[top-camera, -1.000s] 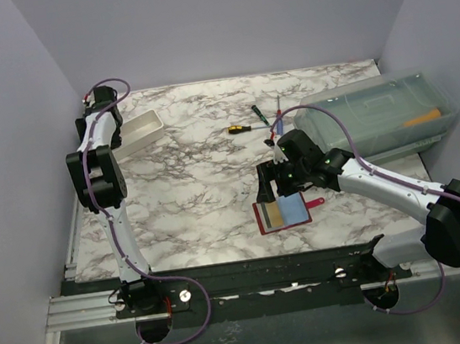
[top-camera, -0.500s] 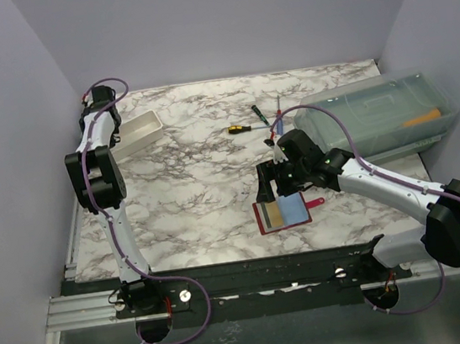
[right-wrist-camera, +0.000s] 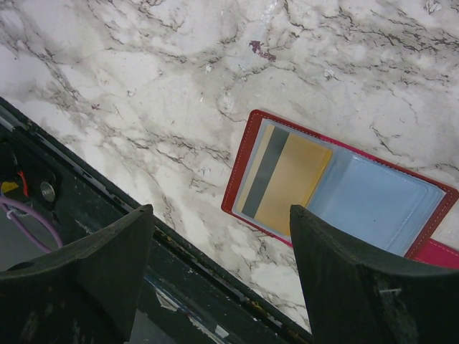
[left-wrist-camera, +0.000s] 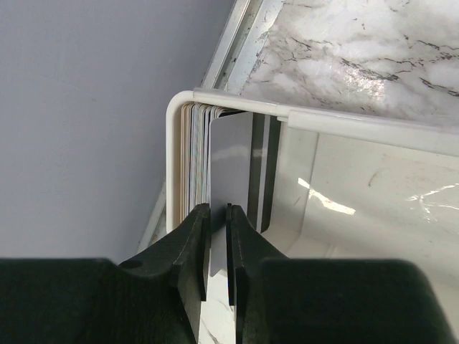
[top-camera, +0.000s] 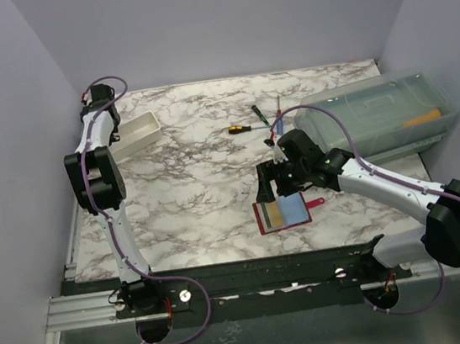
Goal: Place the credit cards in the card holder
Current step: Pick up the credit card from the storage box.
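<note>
Hovering spread wide, the right gripper (right-wrist-camera: 219,240) hangs over the open card holder (right-wrist-camera: 434,252) at lower centre of the overhead view, a tan card (right-wrist-camera: 290,183) inside. Upper left, the left gripper (left-wrist-camera: 216,240) pinches a card (left-wrist-camera: 231,158) standing in the white tray (left-wrist-camera: 358,125).

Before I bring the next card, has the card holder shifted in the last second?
No. The card holder lies open at the same spot against the marble veins of the table, just behind its front edge.

The card holder (top-camera: 282,213) is being kept open on the tabletop (top-camera: 189,186), near and right of centre, one card (right-wrist-camera: 283,183) being held in its left pocket. Far left, credit cards (left-wrist-camera: 197,154) are being stood in a tray's (top-camera: 147,136) corner; a box (top-camera: 383,113) is being kept far right, screwdrivers (top-camera: 237,128) between.
</note>
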Robot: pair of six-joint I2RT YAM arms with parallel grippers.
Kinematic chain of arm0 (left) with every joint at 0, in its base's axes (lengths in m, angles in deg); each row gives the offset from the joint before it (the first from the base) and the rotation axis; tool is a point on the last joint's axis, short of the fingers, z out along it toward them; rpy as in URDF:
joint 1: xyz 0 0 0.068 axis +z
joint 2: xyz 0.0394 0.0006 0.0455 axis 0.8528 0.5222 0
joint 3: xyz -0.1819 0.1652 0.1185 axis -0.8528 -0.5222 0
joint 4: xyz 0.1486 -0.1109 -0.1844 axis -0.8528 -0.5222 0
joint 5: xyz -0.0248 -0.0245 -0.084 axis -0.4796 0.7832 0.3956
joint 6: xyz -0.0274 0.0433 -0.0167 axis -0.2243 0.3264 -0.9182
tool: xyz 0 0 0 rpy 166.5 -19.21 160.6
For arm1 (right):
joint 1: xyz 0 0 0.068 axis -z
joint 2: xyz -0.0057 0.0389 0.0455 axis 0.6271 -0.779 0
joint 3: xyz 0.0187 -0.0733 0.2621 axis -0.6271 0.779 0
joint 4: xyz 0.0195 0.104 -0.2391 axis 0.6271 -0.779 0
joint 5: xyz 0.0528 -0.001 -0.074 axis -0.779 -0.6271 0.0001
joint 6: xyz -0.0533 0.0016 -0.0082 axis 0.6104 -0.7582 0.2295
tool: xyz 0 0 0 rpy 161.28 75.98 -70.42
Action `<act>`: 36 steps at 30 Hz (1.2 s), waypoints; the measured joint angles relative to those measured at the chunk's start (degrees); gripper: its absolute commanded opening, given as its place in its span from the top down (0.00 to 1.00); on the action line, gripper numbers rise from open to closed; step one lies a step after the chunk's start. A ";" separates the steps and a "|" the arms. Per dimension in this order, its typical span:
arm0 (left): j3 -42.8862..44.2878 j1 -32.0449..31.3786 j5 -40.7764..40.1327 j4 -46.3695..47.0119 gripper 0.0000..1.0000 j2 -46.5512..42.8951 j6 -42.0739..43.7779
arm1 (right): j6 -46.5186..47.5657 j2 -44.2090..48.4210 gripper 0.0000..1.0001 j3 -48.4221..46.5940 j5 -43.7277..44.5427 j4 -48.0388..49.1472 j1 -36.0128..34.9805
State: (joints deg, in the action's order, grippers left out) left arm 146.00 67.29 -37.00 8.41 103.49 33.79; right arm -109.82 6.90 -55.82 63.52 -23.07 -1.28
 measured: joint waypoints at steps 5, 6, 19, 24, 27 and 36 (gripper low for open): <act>0.02 -0.02 1.51 -0.15 0.89 -1.29 -0.39 | -0.02 0.00 0.21 0.00 -0.17 0.00 0.00; 0.04 -0.02 1.75 -0.17 0.90 -1.57 -0.48 | 0.00 0.00 0.21 0.00 -0.17 0.00 0.00; 0.87 -0.66 3.52 -0.63 1.00 -5.46 -1.60 | -0.20 0.00 0.21 0.00 -0.13 -0.02 0.00; 0.87 -1.27 6.03 -0.63 1.00 -10.82 -2.73 | -1.16 0.00 0.21 0.00 0.07 -0.04 0.00; 0.28 -2.95 9.01 -0.59 1.00 -15.72 -3.69 | -1.90 0.11 0.21 0.00 0.68 -0.26 0.00; -22.75 -11.17 47.36 10.91 1.00 -44.02 -14.21 | -5.90 5.92 0.19 0.00 1.09 -1.33 0.09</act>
State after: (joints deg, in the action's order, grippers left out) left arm 123.24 56.12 10.36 19.32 59.47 19.58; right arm -115.72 12.83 -55.82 64.61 -24.41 -1.20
